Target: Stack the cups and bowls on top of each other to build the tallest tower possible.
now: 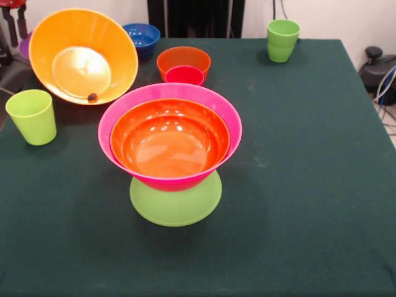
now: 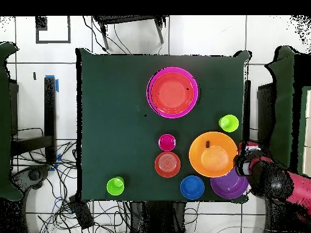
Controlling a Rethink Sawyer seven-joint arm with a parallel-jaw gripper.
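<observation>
the tower (image 1: 170, 154) sits mid-frame, glossy, light, likely slippery. the red-pink cup (image 1: 184, 75) looks best pinched at its rim. gripper (image 2: 243, 159), overhead right edge: claw state, can't tell.

You look across a dark green cloth-covered table (image 1: 309, 185) toward a pale wall (image 1: 334, 15), with a black stand (image 1: 192, 17) at 12 o'clock. From overhead, the floor (image 2: 121, 33) is white tile with dark grout, cables (image 2: 67, 206) tangled at 7 o'clock. Blue tape (image 2: 56, 84) sits at 9 o'clock.
</observation>
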